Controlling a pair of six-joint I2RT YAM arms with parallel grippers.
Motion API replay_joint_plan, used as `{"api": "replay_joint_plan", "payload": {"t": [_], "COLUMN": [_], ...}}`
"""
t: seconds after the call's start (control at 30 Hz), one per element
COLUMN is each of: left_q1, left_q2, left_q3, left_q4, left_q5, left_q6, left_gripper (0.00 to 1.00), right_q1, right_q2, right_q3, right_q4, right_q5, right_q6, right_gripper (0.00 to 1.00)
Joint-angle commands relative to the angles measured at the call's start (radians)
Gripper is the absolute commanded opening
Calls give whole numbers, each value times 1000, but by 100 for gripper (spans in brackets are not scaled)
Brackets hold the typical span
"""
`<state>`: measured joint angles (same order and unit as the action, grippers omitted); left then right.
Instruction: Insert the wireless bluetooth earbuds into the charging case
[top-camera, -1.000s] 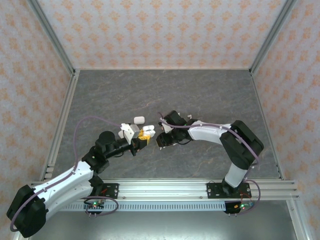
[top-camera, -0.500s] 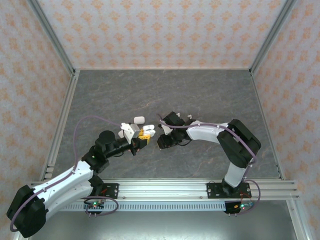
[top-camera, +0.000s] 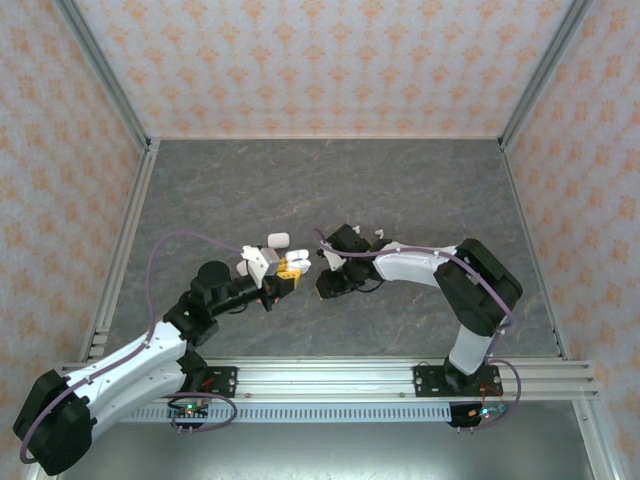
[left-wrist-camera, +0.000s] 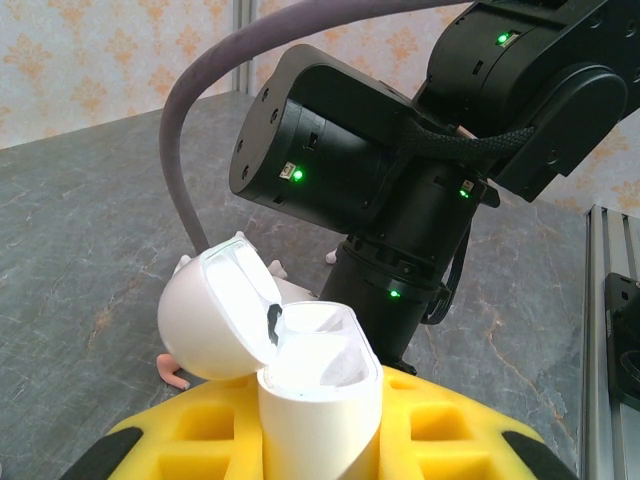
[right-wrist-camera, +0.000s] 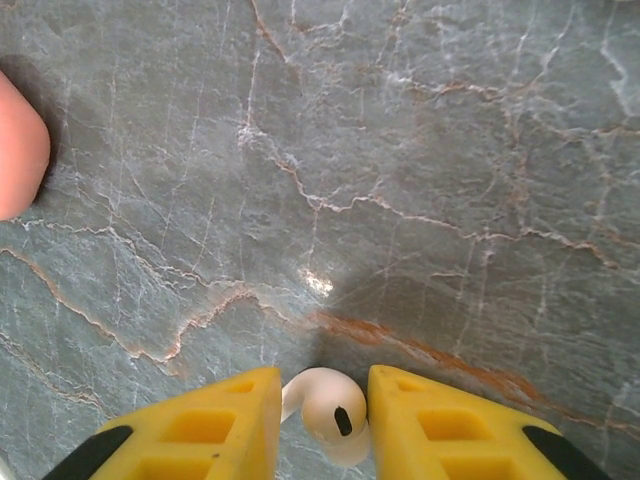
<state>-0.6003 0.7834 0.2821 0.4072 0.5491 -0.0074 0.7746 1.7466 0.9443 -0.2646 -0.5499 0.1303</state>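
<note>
My left gripper (left-wrist-camera: 322, 452) is shut on a white charging case (left-wrist-camera: 318, 385), held upright with its lid (left-wrist-camera: 212, 318) flipped open to the left. In the top view that gripper (top-camera: 291, 270) sits at the table's middle with the case (top-camera: 298, 262) in it. Just to its right, my right gripper (top-camera: 322, 286) points down at the table. Its yellow fingers (right-wrist-camera: 215, 420) are closing in on both sides of a white earbud (right-wrist-camera: 332, 412) lying on the stone surface, but my right gripper (right-wrist-camera: 323, 405) is not yet shut on it.
A second white case (top-camera: 278, 239) lies behind the left gripper. A pink earbud (left-wrist-camera: 172, 368) lies left of the held case. Small earbuds (top-camera: 380, 233) lie beyond the right arm. A pink rounded object (right-wrist-camera: 18, 145) sits at the right wrist view's left edge.
The right gripper has barely moved and its fingers have closed in on the white earbud. The left gripper and the case have stayed put.
</note>
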Motion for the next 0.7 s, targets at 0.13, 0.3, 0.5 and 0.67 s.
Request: {"api": "replay_joint_plan", "payload": {"t": [0.13,0.3,0.5,0.67], "left_q1": [7,7,7,5], "left_q2": [-9,-9,2,37], "left_q3": [32,32,58,71], "left_q4": [10,7,-9,15], "left_q5": [19,17,22,28], "left_q6": [11,10,-3,-18], "left_gripper": [0,0,0,0], "right_q1": [15,15,15,14], "right_q2": [-25,-86,-271,-469], "right_q3": [-49,-64,-84,-78], "right_q4": [-61,-17,-19,-62], "right_q5": [0,37,169,295], "right_q6": [-10,9,-9,-56], "right_gripper": [22,18,18,18]}}
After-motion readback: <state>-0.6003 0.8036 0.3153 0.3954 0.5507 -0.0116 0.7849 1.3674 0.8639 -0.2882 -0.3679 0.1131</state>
